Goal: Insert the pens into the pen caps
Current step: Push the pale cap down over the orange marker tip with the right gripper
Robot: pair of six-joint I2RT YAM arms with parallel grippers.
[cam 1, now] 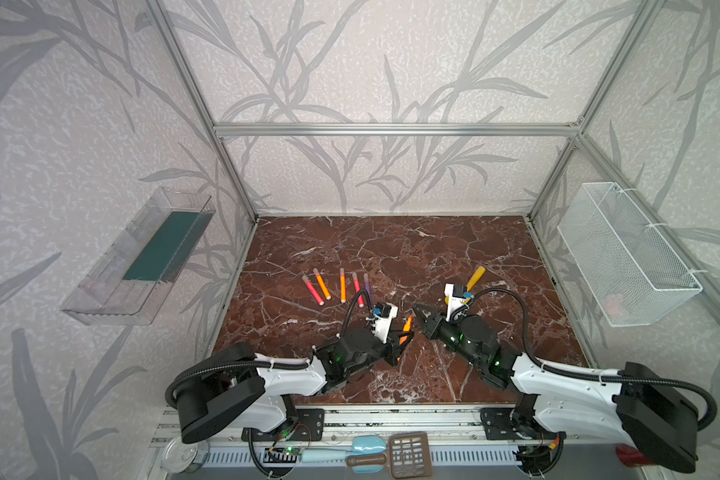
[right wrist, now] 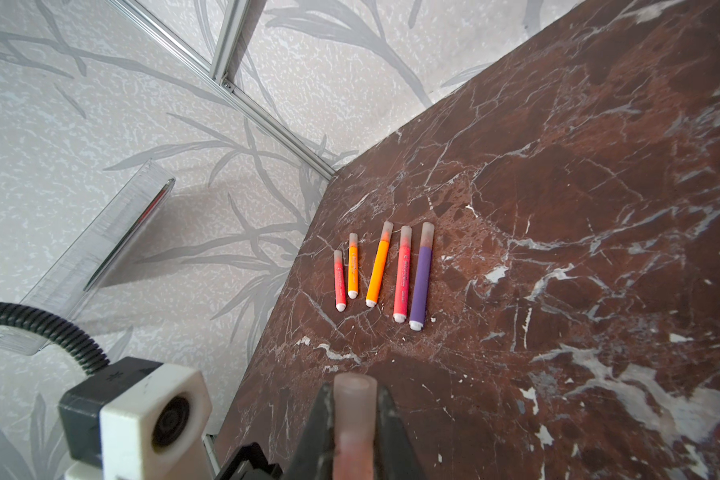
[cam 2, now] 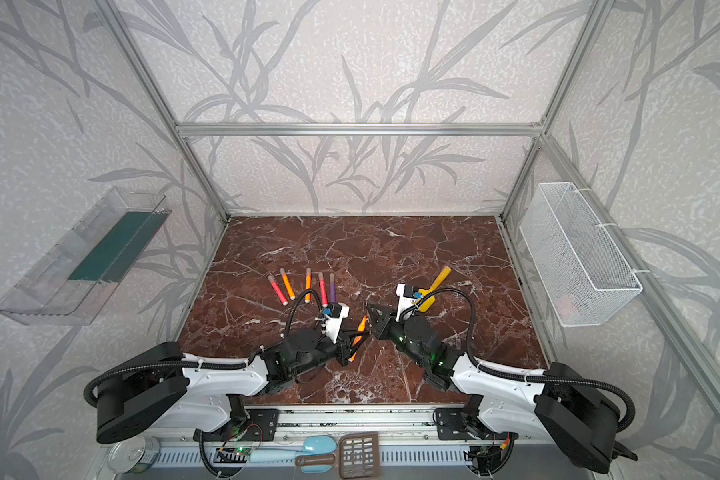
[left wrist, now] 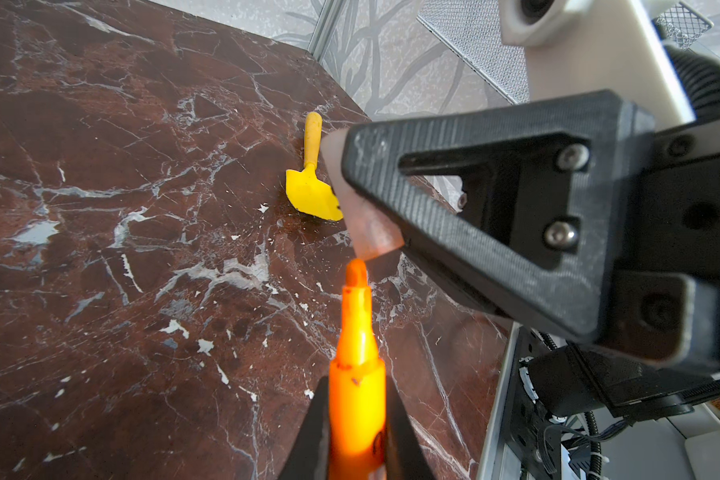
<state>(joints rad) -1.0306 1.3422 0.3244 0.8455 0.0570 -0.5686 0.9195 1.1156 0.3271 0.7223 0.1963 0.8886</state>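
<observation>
**Five capped, the sixth at its cap's mouth**

Five pens [right wrist: 378,270] lie side by side on the bench [right wrist: 599,208], each with one of the pale caps [right wrist: 387,227] on its far end. By my reading, five of the six are done. The row lies beyond the left end effector [cam 1: 405,336], farther from the arm bases and apart from it.

The last one, an orange pen [left wrist: 356,399], is clamped between the left end effector's jaws, its bare nib pointing out past the tips. The right end effector [right wrist: 354,399] is closed on the one loose cap [left wrist: 368,226], which sticks out past its tips.

In the left wrist view the nib sits just off the loose cap's near end and is not inside it. Whether they touch I cannot tell.

What is left, I judge, is to line the nib up with the opening, push it home, and lay the pen down.
</observation>
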